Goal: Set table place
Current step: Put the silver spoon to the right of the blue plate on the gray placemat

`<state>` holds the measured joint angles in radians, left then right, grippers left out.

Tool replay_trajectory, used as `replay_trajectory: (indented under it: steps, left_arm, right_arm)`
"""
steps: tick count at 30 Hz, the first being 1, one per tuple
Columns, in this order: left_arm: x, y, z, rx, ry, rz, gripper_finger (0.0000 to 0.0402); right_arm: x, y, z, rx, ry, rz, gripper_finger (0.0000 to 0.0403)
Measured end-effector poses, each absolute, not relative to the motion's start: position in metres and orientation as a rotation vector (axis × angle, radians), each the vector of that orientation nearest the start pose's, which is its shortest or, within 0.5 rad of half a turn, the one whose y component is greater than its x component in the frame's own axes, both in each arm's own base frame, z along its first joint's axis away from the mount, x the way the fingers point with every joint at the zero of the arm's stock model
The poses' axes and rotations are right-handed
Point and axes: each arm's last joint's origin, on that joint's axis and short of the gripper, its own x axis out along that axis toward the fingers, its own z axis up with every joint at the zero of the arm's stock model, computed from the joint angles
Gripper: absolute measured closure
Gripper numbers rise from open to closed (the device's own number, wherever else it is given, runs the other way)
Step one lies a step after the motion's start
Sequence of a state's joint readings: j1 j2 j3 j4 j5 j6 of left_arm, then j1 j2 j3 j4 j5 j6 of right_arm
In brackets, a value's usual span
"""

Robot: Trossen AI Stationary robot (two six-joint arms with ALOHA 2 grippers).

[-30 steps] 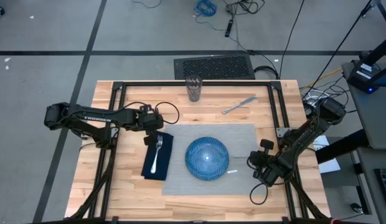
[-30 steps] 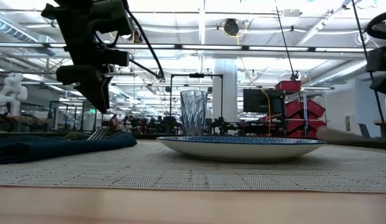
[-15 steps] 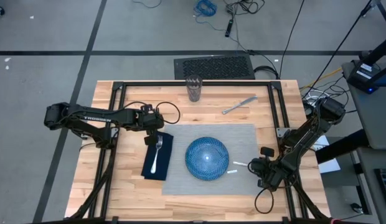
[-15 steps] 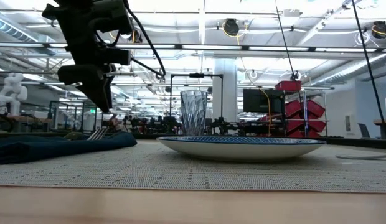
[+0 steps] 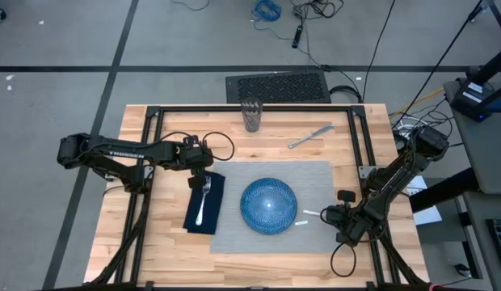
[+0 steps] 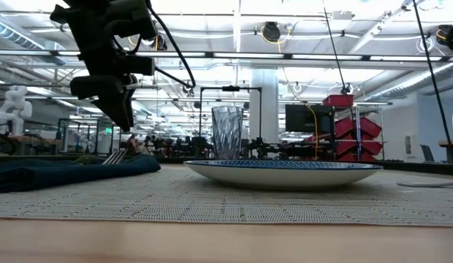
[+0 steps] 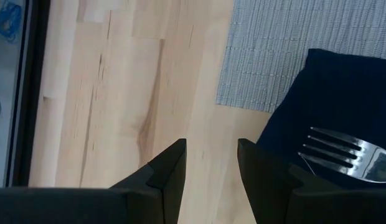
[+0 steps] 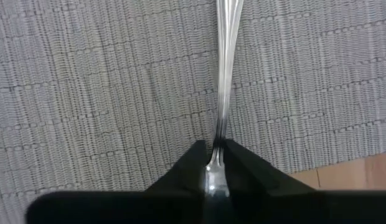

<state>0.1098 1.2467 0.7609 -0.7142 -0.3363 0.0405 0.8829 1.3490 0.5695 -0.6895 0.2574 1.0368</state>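
laying a spoon down on the placemat (image 5: 275, 202) just right of the blue plate (image 5: 268, 205).
a second ago the right gripper (image 5: 338, 220) hung over the mat's right side; now it has drawn back to the mat's right edge, fingers narrowly parted around the spoon's neck, which lies flat. whether they still pinch it i cannot tell. left gripper (image 7: 210, 163) hovers unchanged, jaws apart and empty, beside the napkin (image 5: 205, 202) and fork (image 5: 204, 196). knife (image 5: 310, 137) and glass (image 5: 250, 114) remain unplaced on the table (image 5: 178, 242).
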Motion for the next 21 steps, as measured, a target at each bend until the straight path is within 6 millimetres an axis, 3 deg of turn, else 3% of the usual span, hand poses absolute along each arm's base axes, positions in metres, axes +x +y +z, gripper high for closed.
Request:
replay_trajectory:
  steps: [6, 21]
  left_arm:
    - [0.213, 0.033, 0.204, 0.171, 1.207, 0.367, 0.0272]
    - [0.215, 0.033, 0.205, 0.162, 1.18, 0.375, 0.0272]
  right_arm:
    - [0.131, 0.137, 0.137, 0.054, 1.359, -0.093, 0.0396]
    - [0.143, 0.113, 0.14, -0.278, 1.477, 0.094, 0.0402]
